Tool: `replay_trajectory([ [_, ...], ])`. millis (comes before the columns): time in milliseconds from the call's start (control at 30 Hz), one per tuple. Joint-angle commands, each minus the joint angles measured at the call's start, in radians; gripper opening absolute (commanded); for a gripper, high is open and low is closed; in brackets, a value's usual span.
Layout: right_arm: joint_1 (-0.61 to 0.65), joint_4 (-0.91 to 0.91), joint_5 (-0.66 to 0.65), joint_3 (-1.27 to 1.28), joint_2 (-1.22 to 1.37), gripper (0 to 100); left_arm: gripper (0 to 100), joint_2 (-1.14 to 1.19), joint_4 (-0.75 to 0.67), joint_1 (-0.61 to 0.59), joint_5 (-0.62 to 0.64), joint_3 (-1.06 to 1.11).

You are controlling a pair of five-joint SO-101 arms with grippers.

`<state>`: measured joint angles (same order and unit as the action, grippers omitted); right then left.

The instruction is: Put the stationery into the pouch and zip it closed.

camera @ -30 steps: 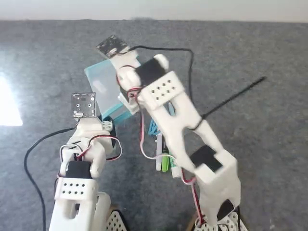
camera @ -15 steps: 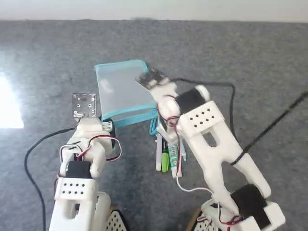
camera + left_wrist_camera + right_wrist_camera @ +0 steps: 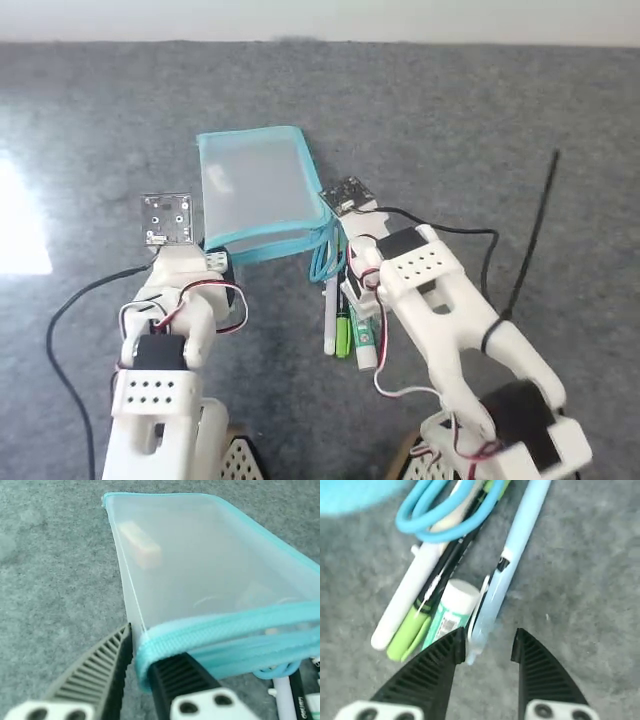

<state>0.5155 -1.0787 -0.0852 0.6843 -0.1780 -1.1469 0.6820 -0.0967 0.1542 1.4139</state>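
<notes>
The translucent pouch (image 3: 255,190) with teal trim lies flat on the grey table, and a pale eraser (image 3: 141,542) shows through it. My left gripper (image 3: 142,650) is shut on the pouch's teal zipper corner (image 3: 150,647), at its near left corner in the high view (image 3: 218,258). Beside the pouch's near right corner lie a white pen (image 3: 415,587), a black pen (image 3: 445,575) with a green cap and end, a white-and-green tube (image 3: 451,610) and a light blue pen (image 3: 520,545). My right gripper (image 3: 489,640) hangs open over the blue pen's end.
A teal cord loop (image 3: 445,515) from the pouch lies across the pen tips. A thin black rod (image 3: 530,240) slants across the table to the right of my right arm (image 3: 415,270). A black cable (image 3: 70,310) trails left of the left arm.
My right arm has drawn back from over the pouch to above the pens. The pouch now lies uncovered and flat. The left arm has barely shifted.
</notes>
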Motion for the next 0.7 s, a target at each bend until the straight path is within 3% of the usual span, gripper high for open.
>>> replay_trajectory([
  [0, -0.008, 0.050, 0.021, -0.014, 0.056, 15.4, 1, -0.009, -0.015, -0.008, -0.008, -0.005],
  [267, -0.048, 0.091, 0.028, -0.017, 0.168, 14.4, 1, -0.008, -0.015, -0.006, -0.008, -0.004],
  [433, -0.091, 0.062, -0.021, -0.015, 0.163, 0.2, 1, -0.008, -0.017, -0.002, -0.009, -0.004],
  [467, -0.102, 0.056, -0.049, -0.018, 0.160, 0.9, 1, -0.008, -0.018, -0.002, -0.009, -0.004],
  [667, -0.171, -0.105, -0.103, -0.084, 0.035, 0.8, 1, -0.008, -0.020, 0.000, -0.009, -0.004],
])
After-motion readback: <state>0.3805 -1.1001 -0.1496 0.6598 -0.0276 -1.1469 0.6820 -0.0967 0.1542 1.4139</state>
